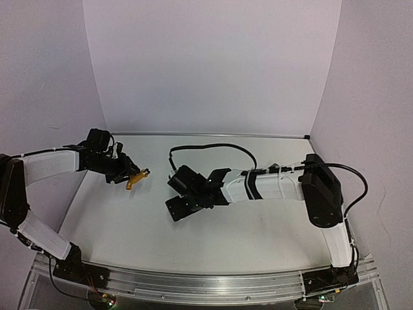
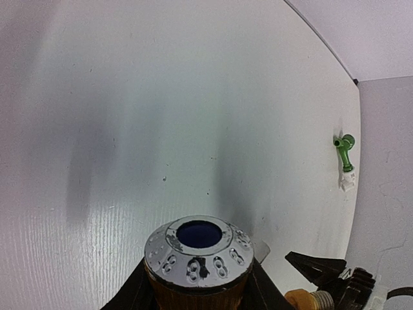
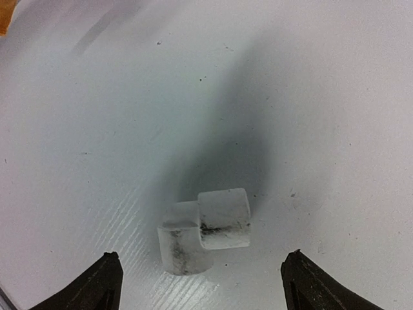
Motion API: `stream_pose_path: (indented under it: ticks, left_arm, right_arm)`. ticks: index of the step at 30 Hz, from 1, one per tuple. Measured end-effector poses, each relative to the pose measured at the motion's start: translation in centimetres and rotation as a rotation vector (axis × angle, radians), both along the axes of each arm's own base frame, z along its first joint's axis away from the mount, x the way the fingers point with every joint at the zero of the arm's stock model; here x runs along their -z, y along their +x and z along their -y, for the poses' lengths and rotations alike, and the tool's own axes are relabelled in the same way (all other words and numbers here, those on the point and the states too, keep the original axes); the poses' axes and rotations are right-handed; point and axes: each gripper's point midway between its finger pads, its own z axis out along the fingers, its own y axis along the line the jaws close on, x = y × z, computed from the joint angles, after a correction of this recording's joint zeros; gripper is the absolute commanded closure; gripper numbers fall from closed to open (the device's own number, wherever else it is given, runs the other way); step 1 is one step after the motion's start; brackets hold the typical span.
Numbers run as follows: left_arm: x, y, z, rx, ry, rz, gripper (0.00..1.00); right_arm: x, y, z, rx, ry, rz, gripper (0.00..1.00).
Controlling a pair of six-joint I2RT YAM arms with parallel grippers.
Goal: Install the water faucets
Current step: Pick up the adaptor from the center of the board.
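The orange-yellow tap (image 1: 137, 179) is pinched in the left end effector (image 1: 131, 175) and held clear of the bench (image 1: 129, 226), at about nine o'clock in the top view. In the left wrist view its round silver-rimmed opening is turned towards the camera. A brass-coloured threaded end is seen at about five o'clock, apparently left free so that it can be screwed into something.

The right end effector (image 3: 201, 258) is spread wide and grips nothing. It is lowered near the middle of the bench, with a white elbow fitting (image 3: 203, 236) lying on its side between the two fingertips (image 3: 103, 281). The fitting is touched by neither. The straddling pose is judged to be a preparation for clamping the fitting, so that it can be steadied while the tap is brought to it.

The green tap (image 2: 345, 150) is seen only in the left wrist view, at about three o'clock. It lies on the bench close to the wall (image 2: 387, 194), with a white piece (image 2: 347, 181) at its lower end. Whether the two are joined cannot be told at this size. If they are, one tap is judged done and the orange-yellow one remains.
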Motion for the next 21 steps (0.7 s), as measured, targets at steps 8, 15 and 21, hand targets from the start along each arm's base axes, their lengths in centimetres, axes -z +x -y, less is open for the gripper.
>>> stream_pose_path:
  ticks: [8,15,21]
  left_arm:
    - [0.9,-1.2,-0.2,-0.010,-0.020,-0.026,1.00]
    - [0.6,-1.6,-0.1,-0.022,-0.046,-0.019,1.00]
    - [0.1,-1.4,0.4,-0.013,-0.087,-0.006,1.00]
  right_arm:
    - [2.5,0.7,-1.5,-0.041,-0.177,0.094,0.10]
    - [3.6,1.6,0.6,-0.021,-0.343,0.169,0.20]
    - [4.4,1.1,3.1,-0.023,-0.370,0.172,0.15]
